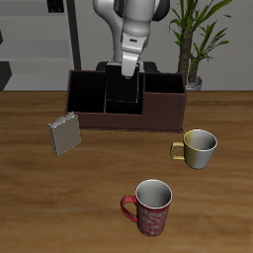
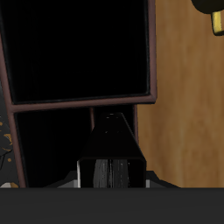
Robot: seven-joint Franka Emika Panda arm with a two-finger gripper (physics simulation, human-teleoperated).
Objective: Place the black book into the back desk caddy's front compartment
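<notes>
Wrist view, tool (image 2: 110,179) clamped on thin matte black book (image 2: 112,144), upright over boxy dark-wood caddy (image 1: 124,97) with black divided interior, speckled grey book (image 1: 65,133) leaning nearby, glossy yellow mug (image 1: 198,148) and red mug (image 1: 150,208) on woodgrain table (image 1: 59,198).

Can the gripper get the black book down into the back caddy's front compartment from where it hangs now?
Probably yes. The gripper holds the black book upright over the back desk caddy, and the compartments below look open and dark, with nothing visible inside. Which compartment lies directly under it, I cannot tell.
</notes>
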